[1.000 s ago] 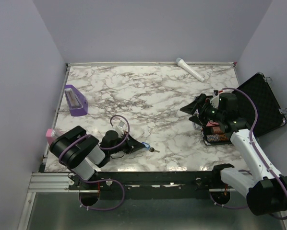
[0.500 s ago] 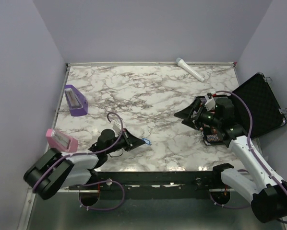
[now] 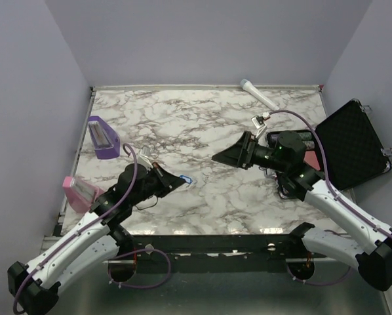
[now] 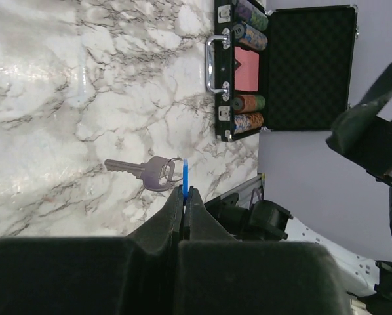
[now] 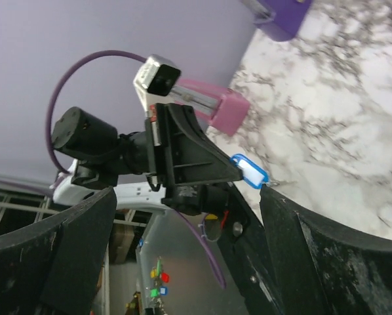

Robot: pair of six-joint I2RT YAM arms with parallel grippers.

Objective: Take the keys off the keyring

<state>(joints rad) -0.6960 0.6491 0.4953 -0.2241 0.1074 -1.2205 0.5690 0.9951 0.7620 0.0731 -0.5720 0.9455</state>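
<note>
Only left wrist clearly shows key point(image 4: 134, 172) hanging from keyring point(image 4: 185, 176) clamped in left pincer point(image 4: 185, 197); right pincer point(image 5: 188, 197) gapes.

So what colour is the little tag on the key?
The tag is blue, clearest in the right wrist view.

the left arm point(image 3: 84, 237) and right arm point(image 3: 343, 207) wear white shells over black joints. a purple cable point(image 5: 111, 54) loops along each one. the jaws are matte black wedges.

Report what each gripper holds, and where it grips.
Left gripper pinches the blue tag by one end; key on its ring. Right gripper, open, holds nothing.
</note>
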